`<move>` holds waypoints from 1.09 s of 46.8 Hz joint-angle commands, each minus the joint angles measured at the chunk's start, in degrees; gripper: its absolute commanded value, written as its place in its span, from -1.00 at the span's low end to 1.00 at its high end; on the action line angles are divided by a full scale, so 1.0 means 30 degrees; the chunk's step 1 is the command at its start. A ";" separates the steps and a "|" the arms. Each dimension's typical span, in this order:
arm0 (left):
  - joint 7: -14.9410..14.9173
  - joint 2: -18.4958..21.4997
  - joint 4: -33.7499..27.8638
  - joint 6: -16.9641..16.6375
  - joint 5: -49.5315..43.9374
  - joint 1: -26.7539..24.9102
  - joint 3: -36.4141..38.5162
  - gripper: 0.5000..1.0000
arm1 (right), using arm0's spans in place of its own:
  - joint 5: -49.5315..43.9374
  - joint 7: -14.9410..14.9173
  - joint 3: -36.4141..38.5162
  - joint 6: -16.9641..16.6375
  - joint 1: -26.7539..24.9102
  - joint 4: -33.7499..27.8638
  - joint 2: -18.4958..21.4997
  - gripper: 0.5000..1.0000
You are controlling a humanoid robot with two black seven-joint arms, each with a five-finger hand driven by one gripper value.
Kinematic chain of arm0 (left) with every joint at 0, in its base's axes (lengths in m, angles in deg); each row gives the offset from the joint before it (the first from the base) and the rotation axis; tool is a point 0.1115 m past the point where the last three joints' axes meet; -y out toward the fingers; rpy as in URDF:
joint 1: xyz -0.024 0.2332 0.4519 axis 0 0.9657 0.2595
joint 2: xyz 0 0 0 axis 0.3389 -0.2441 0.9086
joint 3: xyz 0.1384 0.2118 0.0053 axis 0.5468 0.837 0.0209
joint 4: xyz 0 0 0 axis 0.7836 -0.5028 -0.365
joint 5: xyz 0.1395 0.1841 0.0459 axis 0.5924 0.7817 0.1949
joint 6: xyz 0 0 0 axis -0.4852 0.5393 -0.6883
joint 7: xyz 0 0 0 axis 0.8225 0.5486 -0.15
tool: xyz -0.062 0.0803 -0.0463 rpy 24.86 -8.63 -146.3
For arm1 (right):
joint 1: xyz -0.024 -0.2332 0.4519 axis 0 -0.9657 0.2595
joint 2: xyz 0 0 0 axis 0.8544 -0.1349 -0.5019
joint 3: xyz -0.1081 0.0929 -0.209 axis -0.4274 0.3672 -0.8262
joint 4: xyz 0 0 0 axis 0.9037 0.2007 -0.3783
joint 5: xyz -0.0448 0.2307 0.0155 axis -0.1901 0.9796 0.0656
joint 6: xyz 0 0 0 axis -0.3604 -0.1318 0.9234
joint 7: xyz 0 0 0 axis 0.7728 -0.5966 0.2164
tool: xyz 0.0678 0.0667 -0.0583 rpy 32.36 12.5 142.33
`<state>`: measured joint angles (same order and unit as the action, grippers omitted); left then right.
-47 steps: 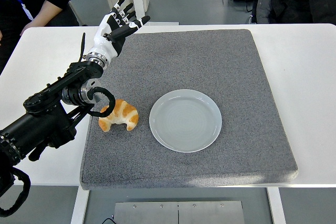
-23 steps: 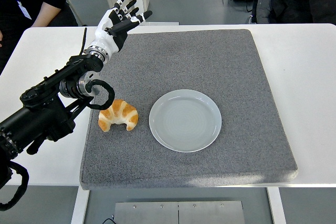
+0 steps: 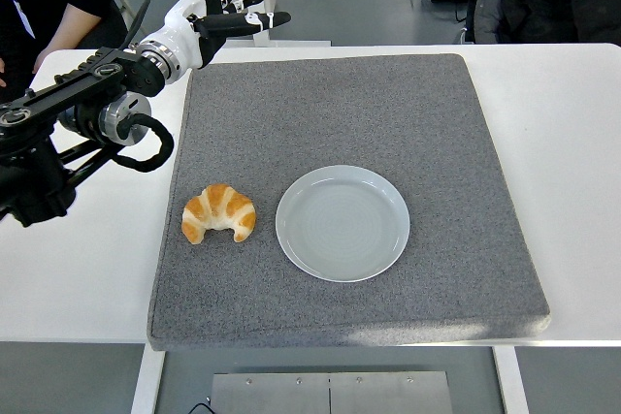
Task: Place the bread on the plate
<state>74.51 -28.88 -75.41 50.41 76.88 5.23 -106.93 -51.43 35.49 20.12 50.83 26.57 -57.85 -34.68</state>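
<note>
The bread (image 3: 219, 213) lies on the gray mat (image 3: 388, 104) just left of the plate (image 3: 343, 223), because the left hand (image 3: 221, 12), fingers spread and empty, hangs far off.

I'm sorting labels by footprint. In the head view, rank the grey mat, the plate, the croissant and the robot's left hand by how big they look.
1. Grey mat, by far the largest.
2. Plate.
3. Left hand.
4. Croissant.
</note>
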 commanded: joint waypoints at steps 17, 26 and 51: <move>-0.2369 0.4392 -0.4388 0.0742 -0.0003 -0.5528 0.6193 0.86 | -0.0001 -0.0002 -0.0007 0.0000 -0.0001 0.0002 0.0001 1.00; -0.2574 0.5623 -0.5091 0.2673 0.0056 -0.8138 0.9418 0.88 | -0.0001 -0.0002 -0.0006 0.0000 -0.0001 0.0002 0.0001 1.00; -0.2546 0.7117 -0.7347 0.5138 0.4594 -0.7350 1.0856 0.87 | -0.0001 -0.0002 -0.0007 0.0000 -0.0001 0.0002 0.0001 1.00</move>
<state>66.19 -8.55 -96.23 65.98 87.84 -17.96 -73.97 -51.44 35.48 20.13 50.83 26.56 -57.85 -34.68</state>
